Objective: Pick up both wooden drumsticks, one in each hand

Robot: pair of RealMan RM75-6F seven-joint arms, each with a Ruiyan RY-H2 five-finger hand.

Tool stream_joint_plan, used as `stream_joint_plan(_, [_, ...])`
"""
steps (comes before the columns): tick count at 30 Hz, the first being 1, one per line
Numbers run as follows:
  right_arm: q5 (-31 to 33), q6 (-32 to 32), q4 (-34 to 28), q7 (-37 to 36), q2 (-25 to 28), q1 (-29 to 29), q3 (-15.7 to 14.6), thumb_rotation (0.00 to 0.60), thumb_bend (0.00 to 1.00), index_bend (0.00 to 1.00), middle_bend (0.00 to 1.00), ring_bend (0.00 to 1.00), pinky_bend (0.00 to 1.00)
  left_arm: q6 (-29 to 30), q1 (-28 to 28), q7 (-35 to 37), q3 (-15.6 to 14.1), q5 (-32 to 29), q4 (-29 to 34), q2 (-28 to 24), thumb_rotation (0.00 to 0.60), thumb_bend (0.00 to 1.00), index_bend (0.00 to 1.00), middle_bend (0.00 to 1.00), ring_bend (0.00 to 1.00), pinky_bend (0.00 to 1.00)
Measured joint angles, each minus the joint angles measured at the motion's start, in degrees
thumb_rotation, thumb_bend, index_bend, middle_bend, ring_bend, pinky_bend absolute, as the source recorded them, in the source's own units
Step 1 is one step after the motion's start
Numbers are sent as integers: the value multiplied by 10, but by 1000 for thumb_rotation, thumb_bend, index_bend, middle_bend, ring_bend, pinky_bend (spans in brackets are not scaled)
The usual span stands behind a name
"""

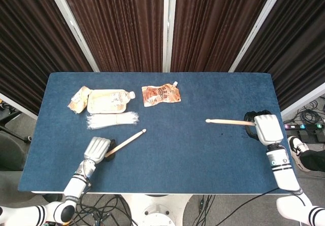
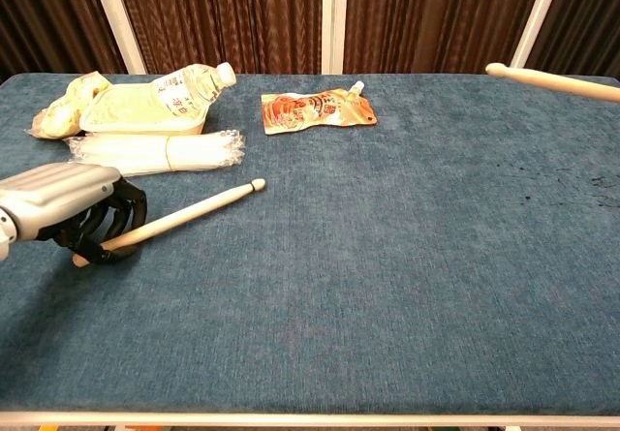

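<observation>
the left hand [image 2: 68, 213] is curling its dark fingers [image 2: 114, 226] around the butt of the left drumstick [image 2: 179, 218], near the front left of the blue counter [image 1: 177, 150]. the stick is angling away from the hand with its rounded tip raised toward the middle of the counter, just in front of the clear bundle of straws [image 2: 155, 152]; from the chest view its butt end seems to be just off the cloth, though that is hard to judge.

the right hand [image 1: 265, 127] is sitting at the right edge of the counter, closed around the thick end of the right drumstick [image 1: 228, 121]. that stick is pointing left toward the middle of the counter, roughly level, and in the chest view it is showing well clear of the surface at the upper right [image 2: 557, 79], with the hand itself out of that picture.

along the far left of the counter a plastic bottle [image 1: 109, 100] is lying on its side, with a small wrapped snack [image 1: 79, 99] touching its left end and the straws just in front of it. an orange spouted pouch [image 1: 160, 94] is lying flat further right, apart from them.
</observation>
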State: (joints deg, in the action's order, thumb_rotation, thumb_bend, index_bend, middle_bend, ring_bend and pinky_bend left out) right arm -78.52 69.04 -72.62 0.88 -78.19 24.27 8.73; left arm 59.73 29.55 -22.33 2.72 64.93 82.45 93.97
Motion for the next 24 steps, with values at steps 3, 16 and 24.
stream_joint_plan(3, [2,1,-6,-12,2,-5,-2,600,496,724,654,501,373,-5,1,50,3,23,0,-13,600,487,606,692,707,726])
stream_joint_plan(16, [-17,3,-53,-98,9,-22,-18,600,522,743,657,514,373,3,28,277,18,168,-27,-48,600,498,633,708,706,726])
stream_joint_plan(24, [-40,2,-114,-153,-27,-13,-19,600,527,762,663,523,373,6,78,377,40,227,-46,-47,600,498,633,708,706,726])
